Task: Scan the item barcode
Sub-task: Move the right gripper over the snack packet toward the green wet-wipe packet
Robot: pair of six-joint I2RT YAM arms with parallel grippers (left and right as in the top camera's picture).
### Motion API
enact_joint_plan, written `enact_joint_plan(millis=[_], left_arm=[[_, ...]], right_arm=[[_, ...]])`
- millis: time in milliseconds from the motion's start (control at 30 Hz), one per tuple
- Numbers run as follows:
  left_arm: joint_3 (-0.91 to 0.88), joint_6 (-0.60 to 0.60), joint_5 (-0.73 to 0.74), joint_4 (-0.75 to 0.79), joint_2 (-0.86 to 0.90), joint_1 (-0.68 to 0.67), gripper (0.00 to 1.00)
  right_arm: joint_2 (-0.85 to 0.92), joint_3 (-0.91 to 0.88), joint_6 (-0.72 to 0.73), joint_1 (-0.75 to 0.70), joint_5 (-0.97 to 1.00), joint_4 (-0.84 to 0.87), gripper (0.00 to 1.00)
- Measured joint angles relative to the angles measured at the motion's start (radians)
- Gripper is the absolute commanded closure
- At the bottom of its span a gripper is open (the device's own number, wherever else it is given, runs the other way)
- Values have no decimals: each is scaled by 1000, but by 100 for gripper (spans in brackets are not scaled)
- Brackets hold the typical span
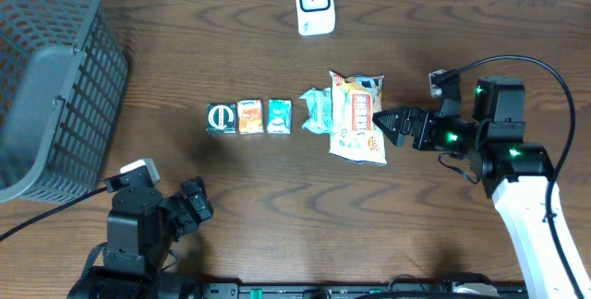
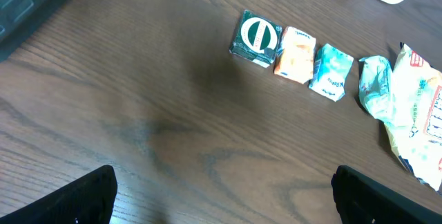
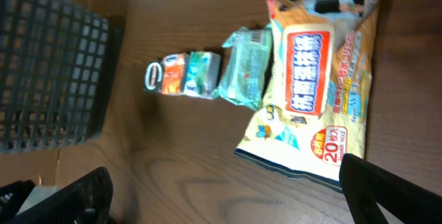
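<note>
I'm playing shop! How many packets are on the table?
5, in one row: dark green box, orange packet, teal packet, pale green pack, and big yellow bag at the end.

We note even, moderate light, soft shadow on the table [image 2: 166,127], our wrist views slightly blurred, overhead sharp.

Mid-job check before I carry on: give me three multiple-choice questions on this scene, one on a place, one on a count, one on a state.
1. Where is the white scanner?
A) at the far edge of the table, beyond the row of items
B) in the middle of the row
C) off the table

2. How many items lie in the row?
A) three
B) five
C) eight

3. How is the right hand?
A) shut on a packet
B) open, by the big wipes pack
C) out of view

Answers:
1 A, it stands alone past the row.
2 B, green box, orange packet, teal packet, pale green packet, big wipes pack.
3 B, its fingers stand wide apart.
</note>
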Motion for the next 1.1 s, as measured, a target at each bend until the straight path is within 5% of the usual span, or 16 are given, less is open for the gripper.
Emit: enact_joint_plan(millis=[233, 567, 967, 1100], left_arm=[[0, 0, 0, 0, 0, 0, 2], [0, 0, 0, 0, 0, 0, 2], [0, -2, 0, 1, 0, 0, 2], [0, -2, 0, 0, 0, 0, 3]], right_arm=[[36, 0, 19, 18, 13, 25, 4], [60, 36, 60, 230, 193, 56, 2], [408, 569, -21, 324, 373, -433, 1], [522, 620, -38, 324, 394, -466, 1]])
